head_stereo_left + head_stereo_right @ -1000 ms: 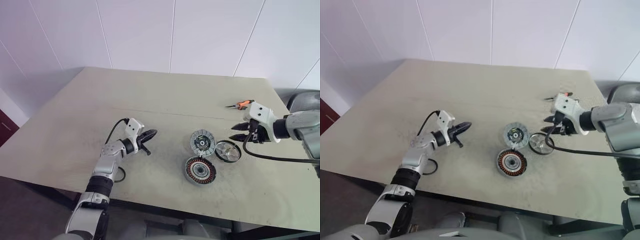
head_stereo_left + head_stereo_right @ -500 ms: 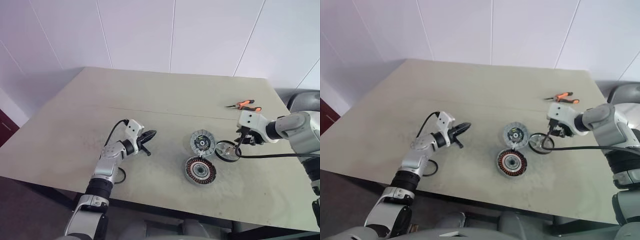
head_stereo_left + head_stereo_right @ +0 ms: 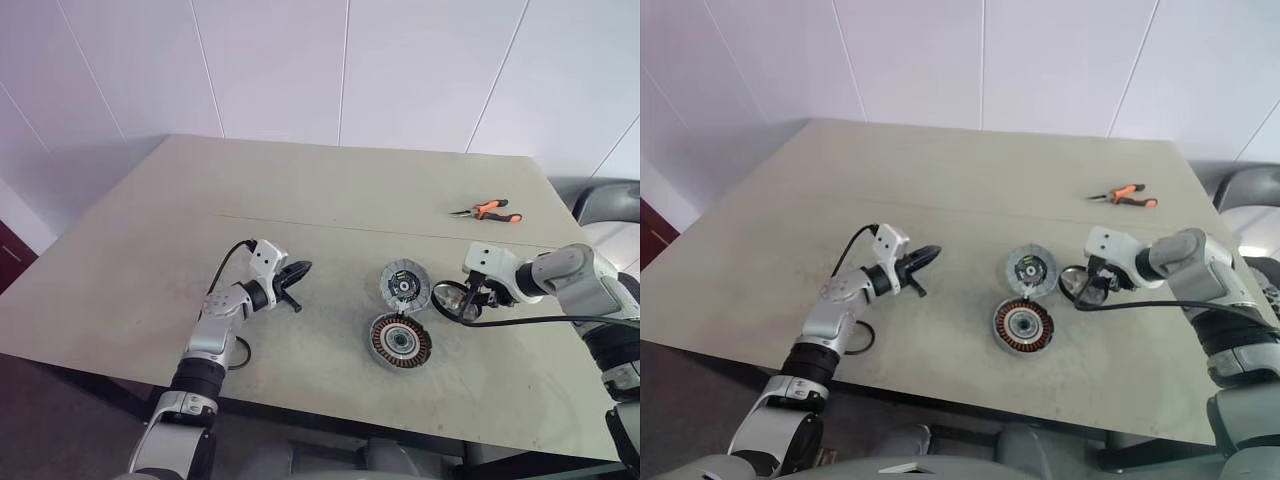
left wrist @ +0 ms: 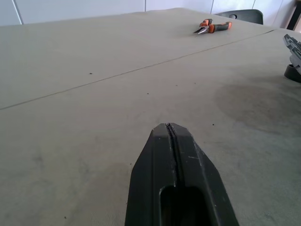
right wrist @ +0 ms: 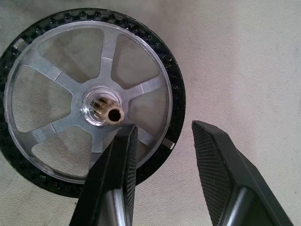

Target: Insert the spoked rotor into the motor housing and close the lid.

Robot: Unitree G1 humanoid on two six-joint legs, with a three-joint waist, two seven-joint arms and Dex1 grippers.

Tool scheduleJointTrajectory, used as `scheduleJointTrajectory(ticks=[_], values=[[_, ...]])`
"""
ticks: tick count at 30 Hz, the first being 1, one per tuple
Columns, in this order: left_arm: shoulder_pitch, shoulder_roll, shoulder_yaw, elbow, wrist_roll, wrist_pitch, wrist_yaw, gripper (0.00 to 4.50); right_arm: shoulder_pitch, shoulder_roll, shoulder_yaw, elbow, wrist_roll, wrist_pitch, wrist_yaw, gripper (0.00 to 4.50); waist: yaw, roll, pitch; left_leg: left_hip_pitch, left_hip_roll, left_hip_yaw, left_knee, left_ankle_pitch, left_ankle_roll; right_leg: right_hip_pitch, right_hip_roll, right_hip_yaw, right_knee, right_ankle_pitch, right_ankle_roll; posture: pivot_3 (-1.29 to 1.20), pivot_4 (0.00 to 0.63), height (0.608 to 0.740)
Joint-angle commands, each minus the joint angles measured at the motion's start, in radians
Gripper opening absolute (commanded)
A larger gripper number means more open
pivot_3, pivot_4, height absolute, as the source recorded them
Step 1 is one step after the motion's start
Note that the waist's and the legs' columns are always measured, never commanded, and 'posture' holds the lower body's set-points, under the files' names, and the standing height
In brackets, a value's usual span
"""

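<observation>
The spoked rotor (image 5: pixel 100 107) lies flat on the table, silver spokes inside a dark toothed rim. My right gripper (image 5: pixel 164 127) is open and tilted down over it, one finger (image 5: pixel 123 155) above the spokes and the other (image 5: pixel 211 155) outside the rim. In the head view the rotor (image 3: pixel 447 299) sits right of the lid (image 3: pixel 405 284), a dark slotted disc. The motor housing (image 3: pixel 401 341), with copper windings showing, lies just in front of the lid. My left gripper (image 3: pixel 298 272) is shut and empty, held level to the left of these parts.
Orange-handled pliers (image 3: pixel 487 210) lie at the far right of the table (image 3: pixel 300 190). A black cable runs from my right wrist across the table near the rotor. Bare tabletop spreads to the left and back.
My right gripper has come down and leftward from near the pliers onto the rotor, its fingers now astride the rim. The left gripper has stayed put.
</observation>
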Motion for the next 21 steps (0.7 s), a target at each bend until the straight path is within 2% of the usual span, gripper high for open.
scheduleJointTrajectory(ticks=[1,2,6,17,21], values=[[-0.016,0.005,-0.002,-0.019,-0.019,-0.014,0.0,0.0,0.036,0.027,0.013,0.008,-0.01,0.016,-0.002,1.55,0.001,-0.002,-0.001,0.001,0.0,0.0,0.0,0.0,0.0,0.001,0.0,0.0,0.0,0.0,0.0,0.0,0.0,0.74],[-0.016,0.004,-0.003,-0.02,-0.019,-0.014,0.0,0.0,0.048,0.029,0.016,-0.014,-0.009,0.034,0.004,1.36,0.001,-0.002,-0.002,0.001,0.0,0.0,0.0,0.0,0.0,0.001,0.0,0.0,0.0,0.0,0.0,0.0,0.0,0.74],[-0.015,0.001,-0.008,-0.021,-0.019,-0.013,0.003,0.0,0.08,0.039,0.016,-0.105,-0.001,0.101,0.022,0.02,0.001,-0.002,-0.002,0.001,0.0,-0.001,0.0,0.0,0.0,0.001,0.0,0.0,0.0,0.0,0.0,0.0,0.0,0.74],[-0.025,0.004,-0.007,-0.012,-0.018,-0.018,0.004,0.0,0.082,0.117,-0.019,-0.078,-0.005,0.091,-0.051,0.02,-0.006,-0.008,-0.007,0.004,0.001,-0.002,0.0,0.0,0.0,0.004,0.002,-0.002,-0.001,0.0,0.0,0.0,0.0,0.74],[-0.027,0.007,-0.007,-0.011,-0.017,-0.018,0.003,0.0,0.056,0.114,-0.058,-0.036,0.015,0.059,-0.04,0.02,-0.009,-0.008,-0.007,0.007,0.002,-0.002,0.0,0.0,0.0,0.008,0.003,-0.002,-0.001,0.0,0.0,0.0,0.0,0.74]])
